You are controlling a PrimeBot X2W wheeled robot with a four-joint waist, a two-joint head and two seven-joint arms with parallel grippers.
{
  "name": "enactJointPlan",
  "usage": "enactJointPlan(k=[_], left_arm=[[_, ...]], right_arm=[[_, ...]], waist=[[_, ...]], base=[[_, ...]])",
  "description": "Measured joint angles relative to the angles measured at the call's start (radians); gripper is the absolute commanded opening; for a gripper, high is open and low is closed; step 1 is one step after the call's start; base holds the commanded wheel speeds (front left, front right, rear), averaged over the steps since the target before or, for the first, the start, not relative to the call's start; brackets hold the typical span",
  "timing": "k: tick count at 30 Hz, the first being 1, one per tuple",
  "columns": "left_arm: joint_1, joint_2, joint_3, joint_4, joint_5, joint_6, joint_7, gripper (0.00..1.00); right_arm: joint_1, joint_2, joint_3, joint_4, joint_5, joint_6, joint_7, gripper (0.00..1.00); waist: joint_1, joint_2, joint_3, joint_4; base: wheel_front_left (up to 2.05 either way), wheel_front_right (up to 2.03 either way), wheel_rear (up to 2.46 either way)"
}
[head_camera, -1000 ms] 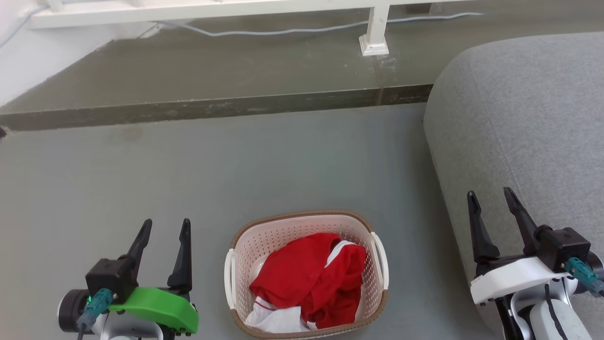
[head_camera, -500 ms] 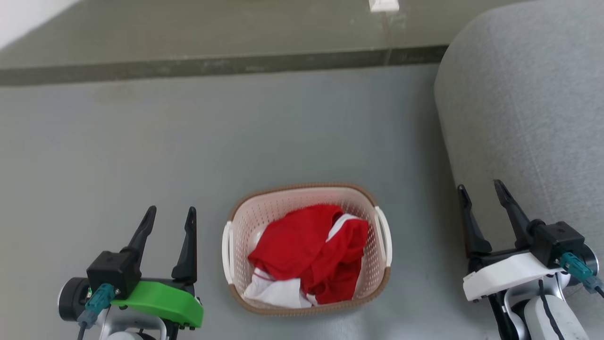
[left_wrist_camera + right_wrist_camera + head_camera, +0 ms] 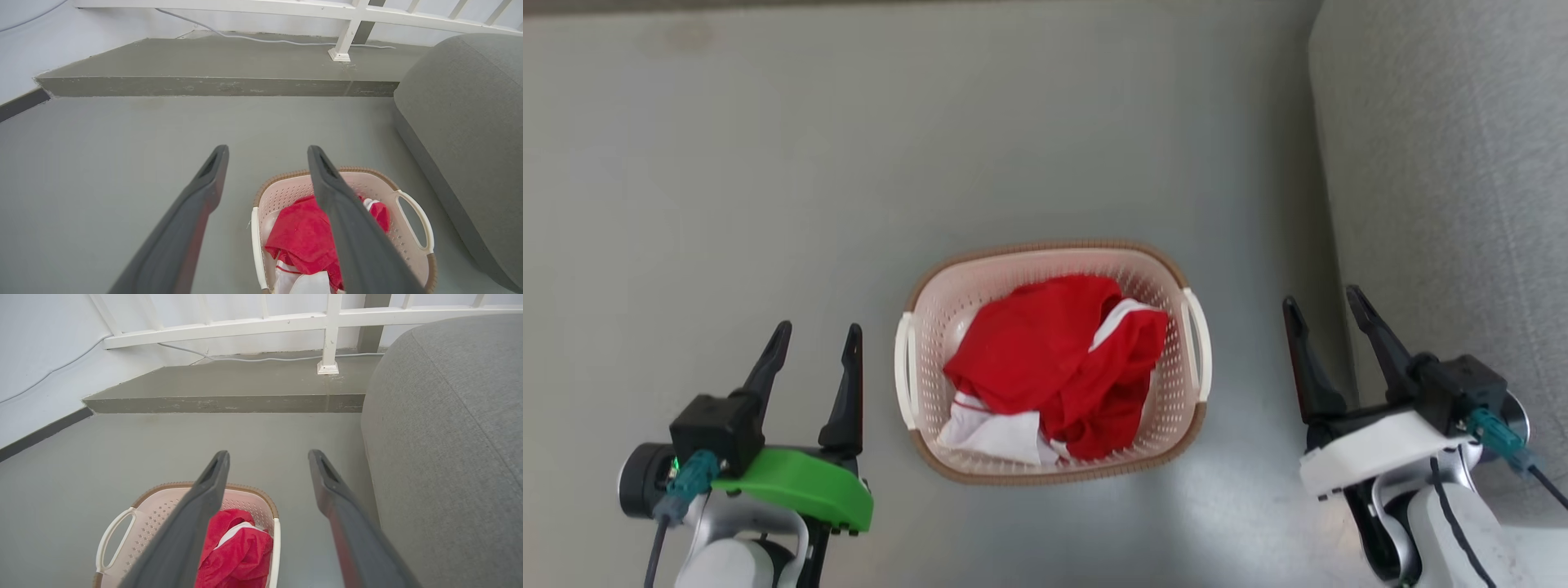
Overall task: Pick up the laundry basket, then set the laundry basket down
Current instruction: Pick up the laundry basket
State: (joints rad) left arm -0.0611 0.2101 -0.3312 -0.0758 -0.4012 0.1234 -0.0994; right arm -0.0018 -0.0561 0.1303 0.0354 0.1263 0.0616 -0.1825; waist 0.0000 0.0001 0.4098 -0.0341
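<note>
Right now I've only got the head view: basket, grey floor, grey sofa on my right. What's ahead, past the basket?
Observer: In the left wrist view, a raised step runs straight across, well beyond the laundry basket.
Operator: Anything standing on it?
Observer: A white railing post stands on it, toward the sofa side.
Operator: Anything loose up there?
Observer: A pale cable lies along the back of the step, behind the post's foot.
</note>
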Motion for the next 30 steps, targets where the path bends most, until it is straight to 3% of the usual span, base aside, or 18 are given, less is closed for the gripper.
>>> enactJointPlan(k=[6, 30], left_arm=[[-0.057, 0.000, -0.001, 0.035, -0.002, -0.002, 0.031, 1.00], [-0.396, -0.009, -0.007, 0.325, -0.091, -0.123, 0.180, 1.00]], right_arm=[[-0.061, 0.000, 0.012, 0.026, 0.008, 0.003, 0.012, 1.00], [-0.348, 0.000, 0.064, 0.242, 0.069, 0.011, 0.032, 1.00]], waist=[[0.0000, 0.0000, 0.085, -0.003], [0.0002, 0.0000, 0.427, -0.037]], base=[[0.00, 0.00, 0.00], [0.00, 0.00, 0.00]])
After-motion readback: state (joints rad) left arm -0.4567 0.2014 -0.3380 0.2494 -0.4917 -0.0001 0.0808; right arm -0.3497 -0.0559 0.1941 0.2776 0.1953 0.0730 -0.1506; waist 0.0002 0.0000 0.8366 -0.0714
